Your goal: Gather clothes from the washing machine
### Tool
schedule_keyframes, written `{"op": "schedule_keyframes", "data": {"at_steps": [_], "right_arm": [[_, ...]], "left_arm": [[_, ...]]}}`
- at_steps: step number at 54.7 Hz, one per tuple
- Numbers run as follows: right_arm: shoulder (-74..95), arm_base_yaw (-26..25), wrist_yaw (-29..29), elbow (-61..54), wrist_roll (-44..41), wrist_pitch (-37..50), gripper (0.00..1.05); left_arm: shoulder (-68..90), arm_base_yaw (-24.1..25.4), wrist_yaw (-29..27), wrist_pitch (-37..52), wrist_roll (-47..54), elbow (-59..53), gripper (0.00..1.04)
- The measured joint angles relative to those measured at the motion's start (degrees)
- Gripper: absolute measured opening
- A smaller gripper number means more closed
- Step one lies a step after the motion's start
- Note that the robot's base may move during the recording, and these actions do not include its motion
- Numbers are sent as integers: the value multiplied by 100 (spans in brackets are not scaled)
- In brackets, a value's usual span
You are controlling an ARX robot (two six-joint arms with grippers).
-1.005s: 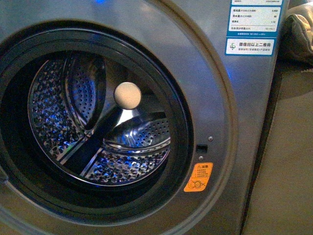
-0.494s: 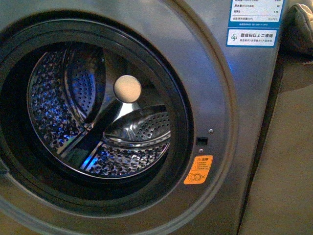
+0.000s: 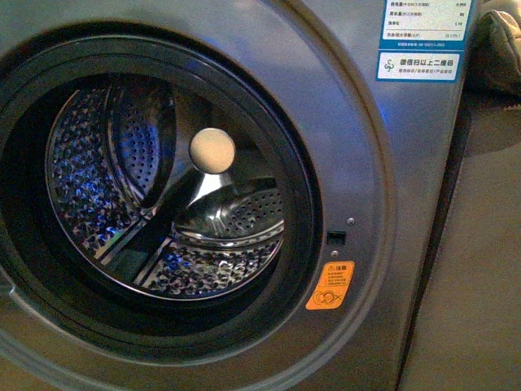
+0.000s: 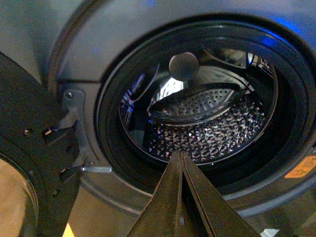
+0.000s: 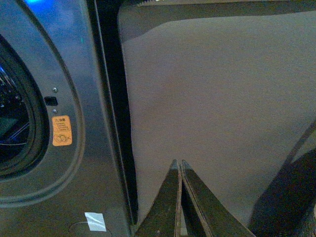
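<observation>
Drum (image 3: pixel 163 212) of washing machine (image 3: pixel 383 163) shows no clothes. Left gripper (image 4: pixel 180 157) clenched, empty; right gripper (image 5: pixel 178 164) clenched, empty. Garment likely soft, limp: pinch bunched fold.

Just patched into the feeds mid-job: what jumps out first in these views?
The washing machine fills the front view, its door swung open, and its perforated steel drum looks bare, with no clothes visible inside. An orange warning sticker sits right of the porthole. The left gripper, jaws together, points at the drum's mouth, while the right gripper, also closed, faces the grey-brown surface beside the machine.
</observation>
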Motion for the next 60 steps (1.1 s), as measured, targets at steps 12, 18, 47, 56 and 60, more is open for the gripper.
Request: {"op": "schedule_keyframes", "data": {"at_steps": [12,18,47,56,60], "right_arm": [[0,0,0,0,0,0,2],[0,0,0,0,0,0,2],[0,0,0,0,0,0,2],[0,0,0,0,0,0,2],[0,0,0,0,0,0,2]], "left_arm": [[-492,697,640,210,0,-743,4],[-734,708,688,262,0,-1051,4],[-2118,719,693,-466,2,-1805,4],[-2527,719,693,-568,0,-1937,4],[-2625,719,704,-584,0,-2024,4]]}}
